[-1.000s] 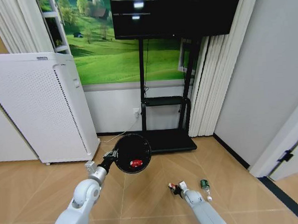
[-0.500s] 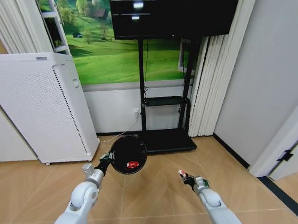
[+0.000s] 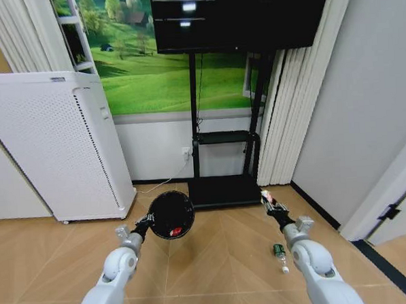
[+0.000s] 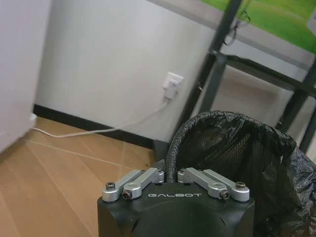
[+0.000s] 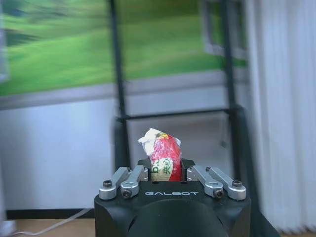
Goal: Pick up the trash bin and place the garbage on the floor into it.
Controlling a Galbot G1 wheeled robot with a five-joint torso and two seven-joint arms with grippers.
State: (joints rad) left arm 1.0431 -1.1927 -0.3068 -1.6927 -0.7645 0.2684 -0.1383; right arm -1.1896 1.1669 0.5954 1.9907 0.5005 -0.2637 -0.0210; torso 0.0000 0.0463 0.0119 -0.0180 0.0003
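Left end effector (image 3: pixel 147 221) is clenching the rim of the trash bin (image 3: pixel 171 214), holding it up off the floor (image 3: pixel 216 274) with the opening tilted toward the head camera. In the left wrist view, the end effector (image 4: pixel 171 174) is closed on the bin's rim (image 4: pixel 232 148); a black liner bag is bunching over the edge, and the fingertips themselves are being hidden behind the gripper body and the rim. One red scrap (image 3: pixel 176 230) is sitting inside the bin, low in the dark interior; too small to make out any print on it.

Right end effector (image 3: pixel 273 207) is raised to the right of the bin, well apart from it, grasping the crumpled red-and-white wrapper (image 3: pixel 267 200). The right wrist view is showing the wrapper (image 5: pixel 162 159) pinched between the fingers of the end effector (image 5: pixel 163 173), sticking up above them; its lower part is being cut off by the gripper housing.

The green bottle (image 3: pixel 280 251) is lying on the floor below the right end effector, just beside the forearm and not touched. Its label is unreadable.

Beyond the left end effector: white perforated appliance (image 3: pixel 53 146) to its left, black TV stand (image 3: pixel 225 185) ahead. A white cable is running along the wall from a socket (image 4: pixel 172 82). Both forearms are being cut off at the bottom edge of the head view.
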